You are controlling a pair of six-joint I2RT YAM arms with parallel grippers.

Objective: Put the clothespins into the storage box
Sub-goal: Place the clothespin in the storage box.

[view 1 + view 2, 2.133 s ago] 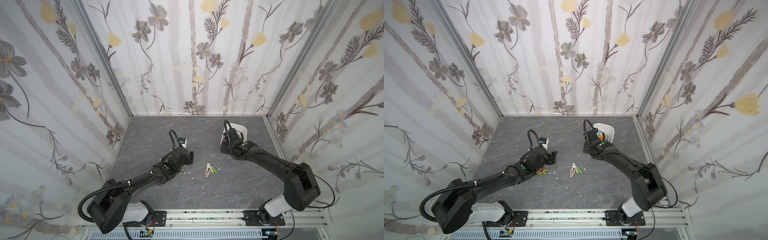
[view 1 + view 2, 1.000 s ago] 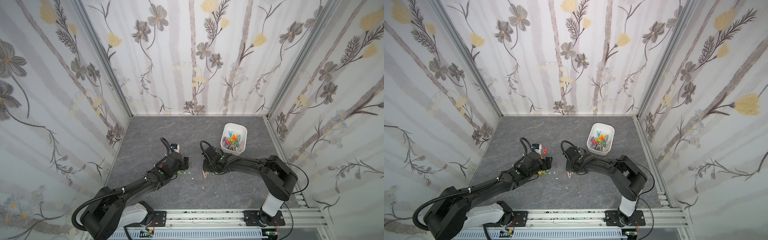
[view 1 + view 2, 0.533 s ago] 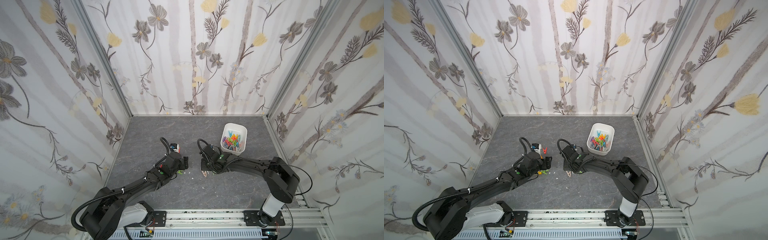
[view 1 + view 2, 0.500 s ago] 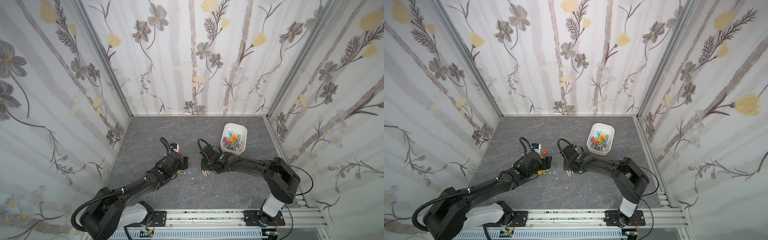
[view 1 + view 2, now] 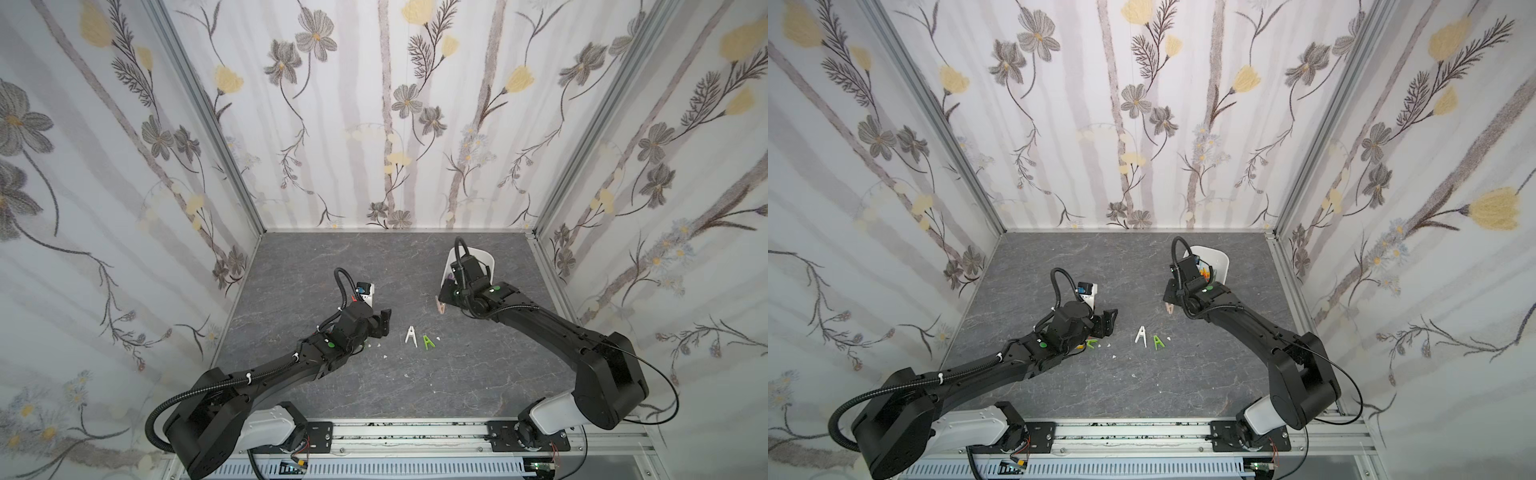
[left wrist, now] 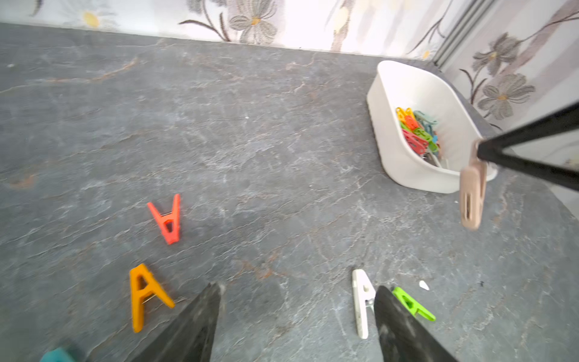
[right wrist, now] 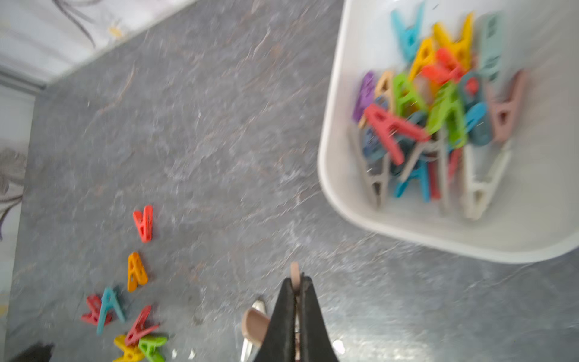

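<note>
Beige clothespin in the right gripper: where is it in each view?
In a top view: the beige clothespin hangs from the right gripper, beside the storage box.
In a top view: beige clothespin, same spot.
Left wrist: beige clothespin dangles in front of the box's wall.
Right wrist: beige clothespin pinched in the shut jaws.
Shared landmark: the storage box.

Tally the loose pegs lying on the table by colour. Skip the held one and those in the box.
Red pegs: 3
Green pegs: 2
Orange pegs: 1
Yellow pegs: 1
Teal pegs: 1
White pegs: 1
Total: 9
</note>
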